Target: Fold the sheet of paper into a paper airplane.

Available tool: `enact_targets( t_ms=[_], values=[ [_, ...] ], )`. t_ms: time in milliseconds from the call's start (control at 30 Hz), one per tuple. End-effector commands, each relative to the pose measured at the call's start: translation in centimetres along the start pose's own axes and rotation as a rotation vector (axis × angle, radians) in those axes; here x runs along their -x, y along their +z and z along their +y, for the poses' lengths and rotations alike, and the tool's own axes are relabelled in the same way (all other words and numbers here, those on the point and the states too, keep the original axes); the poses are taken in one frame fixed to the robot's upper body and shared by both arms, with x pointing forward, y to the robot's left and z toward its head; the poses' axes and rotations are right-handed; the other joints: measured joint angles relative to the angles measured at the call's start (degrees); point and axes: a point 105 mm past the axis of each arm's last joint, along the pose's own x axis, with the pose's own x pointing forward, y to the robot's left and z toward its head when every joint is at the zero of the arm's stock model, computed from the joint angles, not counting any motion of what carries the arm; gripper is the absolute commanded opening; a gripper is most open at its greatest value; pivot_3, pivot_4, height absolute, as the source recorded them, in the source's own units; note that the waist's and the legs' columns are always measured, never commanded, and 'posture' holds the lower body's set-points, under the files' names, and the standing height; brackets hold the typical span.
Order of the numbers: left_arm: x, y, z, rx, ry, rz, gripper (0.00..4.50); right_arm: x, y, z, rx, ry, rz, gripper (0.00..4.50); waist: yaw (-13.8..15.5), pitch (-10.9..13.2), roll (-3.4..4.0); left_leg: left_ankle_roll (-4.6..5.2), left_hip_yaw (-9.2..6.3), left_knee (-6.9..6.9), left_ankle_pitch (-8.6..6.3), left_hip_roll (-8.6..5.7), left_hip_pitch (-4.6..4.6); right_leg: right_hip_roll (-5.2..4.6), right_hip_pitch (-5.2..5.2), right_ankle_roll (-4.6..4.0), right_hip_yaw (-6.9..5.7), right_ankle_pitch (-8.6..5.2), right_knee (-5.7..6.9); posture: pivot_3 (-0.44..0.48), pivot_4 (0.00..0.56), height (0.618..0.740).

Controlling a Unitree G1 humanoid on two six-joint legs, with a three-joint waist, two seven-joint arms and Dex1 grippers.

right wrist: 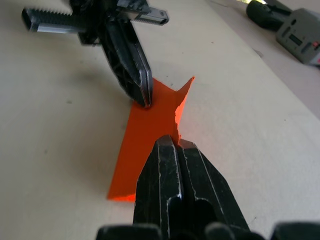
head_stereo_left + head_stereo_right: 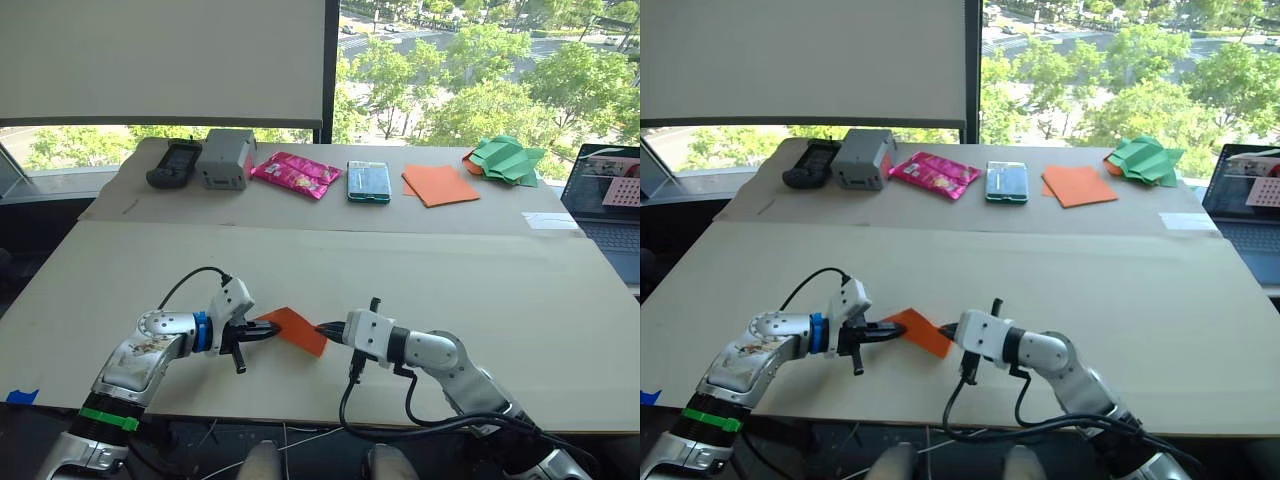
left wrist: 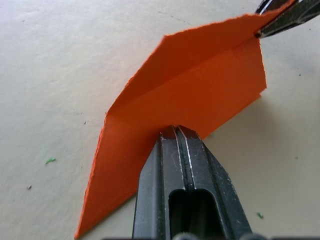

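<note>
- Head camera views: the sheet of paper point(image 2: 296, 329) is held between the two grippers, close to the near edge of the table point(image 2: 330, 270). The left gripper point(image 2: 268, 334) is clamped on the sheet's left end and the right gripper point(image 2: 324, 327) on its right end. The paper is seen as a narrow orange slab, already doubled over. Well beyond the sheet, along the table's far edge, a smooth orange sheet point(image 2: 440, 184) and a green paper shape point(image 2: 507, 159) are laid, with a pink packet point(image 2: 296, 174) and a grey box point(image 2: 224, 158) further along the same edge.
- Left wrist view: the left gripper's fingers point(image 3: 176, 150) are pressed together on the sheet's edge. One lengthwise crease is seen running across the paper, with a flap folded over along it. The sheet's lower corner is rested on the table.
- Right wrist view: the right gripper's fingers point(image 1: 170, 150) are shut on the opposite edge, whose rim is slightly crumpled. The left gripper is seen clamped at the sheet's far end.
- Progress, as a judgement: most of the folding is done. The pointed nose is formed and a wing is being folded, so little of the plane is left to be made.
</note>
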Motion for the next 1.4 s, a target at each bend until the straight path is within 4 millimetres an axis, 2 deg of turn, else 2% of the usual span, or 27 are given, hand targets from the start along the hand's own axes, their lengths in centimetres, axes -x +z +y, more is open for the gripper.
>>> enact_targets(
  t_ms=[33,200,367,467,600,767,900,1000,1200,1333,1400],
  values=[
    [0.9,0.4,0.4,-0.008,0.019,-0.015,0.00,-0.3,1.0,-0.4,0.162,-0.023,-0.058,0.06,0.0,0.0,0.00,0.00,0.00,0.00,0.00,0.00,-0.01,0.00,0.01,0.00,0.00,0.00,-0.01,0.000,0.150,0.702],
    [1.4,-0.3,0.7,0.014,0.036,0.000,0.00,-0.6,0.0,0.6,0.448,0.049,-0.025,0.06,-0.1,0.0,-0.01,0.00,0.02,0.00,0.00,0.00,0.05,0.00,0.03,0.00,0.01,0.00,0.00,0.000,0.150,0.702],
    [1.7,-0.1,1.0,0.018,0.049,-0.009,0.00,-1.1,-1.1,1.6,0.572,0.119,0.024,0.06,0.0,-0.1,-0.12,0.01,0.01,0.00,0.01,0.00,0.12,0.01,0.09,0.00,0.01,0.00,0.04,0.000,0.150,0.702],
    [2.2,1.3,1.4,-0.003,0.065,-0.039,0.00,-1.1,-1.5,1.6,0.575,0.129,0.045,0.06,-0.1,-0.1,-0.20,0.01,0.00,0.00,0.01,0.01,0.16,0.01,0.12,0.00,0.01,0.00,0.08,0.000,0.150,0.702],
    [2.4,4.8,0.6,-0.031,0.017,-0.134,0.00,-1.1,-2.0,1.5,0.563,0.134,0.072,0.06,-0.1,-0.1,-0.36,0.00,-0.01,0.00,0.01,0.02,0.18,0.01,0.12,0.00,0.01,0.00,0.14,0.000,0.150,0.702],
    [2.1,5.9,0.2,-0.049,-0.003,-0.158,0.00,-1.1,-2.3,1.4,0.537,0.137,0.089,0.06,-0.2,-0.1,-0.38,0.01,0.01,0.00,0.01,0.01,0.32,0.01,0.22,0.00,0.05,0.00,0.19,0.000,0.150,0.702],
    [0.1,3.9,0.2,-0.043,-0.006,-0.098,0.00,-1.1,-2.2,1.3,0.541,0.139,0.097,0.06,-0.1,-0.1,-0.37,0.03,0.01,0.01,0.02,0.00,0.40,0.01,0.24,0.00,0.06,0.00,0.36,0.000,0.150,0.702],
    [-0.6,2.2,0.1,-0.073,-0.011,-0.028,0.00,-1.1,-2.3,1.4,0.512,0.155,0.109,0.06,-0.1,-0.1,-0.40,0.05,0.01,0.02,0.03,0.00,0.40,0.02,0.23,0.00,0.06,0.00,0.37,0.000,0.150,0.702],
    [-1.6,1.0,0.5,-0.069,-0.014,-0.006,0.00,-1.0,-1.7,1.6,0.468,0.172,0.103,0.06,0.1,-0.1,-0.38,0.03,0.02,0.03,0.02,0.00,0.35,0.01,0.21,-0.01,0.07,0.00,0.36,0.000,0.150,0.702],
    [-1.9,0.3,0.4,-0.073,-0.019,0.011,0.00,-1.0,-1.1,0.7,0.400,0.149,0.111,1.24,0.1,-0.2,-0.34,0.03,0.02,0.02,0.02,0.00,0.36,0.02,0.22,0.00,0.08,0.00,0.38,0.000,0.150,0.702],
    [-1.9,0.1,0.4,-0.073,-0.021,0.017,0.00,-0.7,-0.5,0.3,0.349,0.148,0.110,1.98,0.2,-0.2,-0.31,0.04,0.02,0.02,0.02,0.00,0.36,0.02,0.22,0.00,0.07,0.00,0.38,0.000,0.150,0.702]
  ],
)
